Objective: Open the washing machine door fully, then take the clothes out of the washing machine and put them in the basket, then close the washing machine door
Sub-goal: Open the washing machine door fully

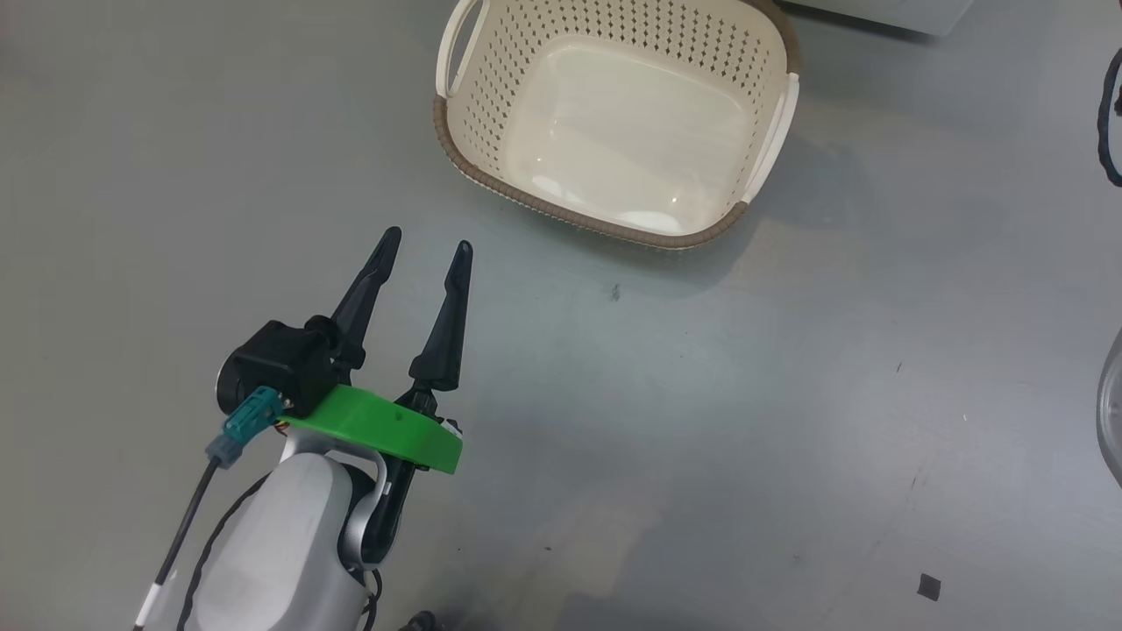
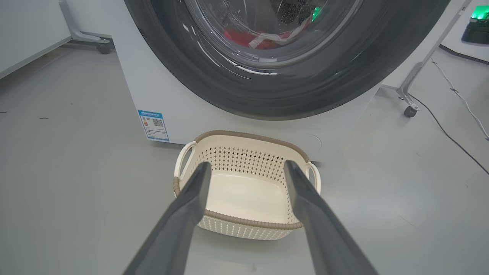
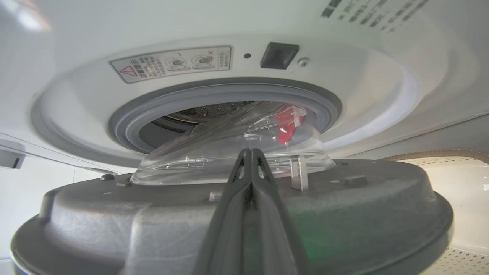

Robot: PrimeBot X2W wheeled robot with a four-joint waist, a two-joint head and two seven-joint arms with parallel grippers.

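One washing machine (image 2: 172, 88), one round washing machine door (image 2: 214, 76), one basket (image 1: 487, 123) with two loop handles (image 1: 460, 44), one heap of red clothes (image 2: 244, 38), pieces uncountable, two grippers, a left gripper (image 1: 428, 240) and a right gripper (image 3: 250, 151), one blue label (image 2: 153, 125), two castor wheels (image 2: 103, 47) at about ten and two o'clock from the basket.

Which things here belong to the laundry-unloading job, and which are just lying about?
Job: washing machine door, washing machine, clothes, basket.
Lying about: wheeled stand, green light.
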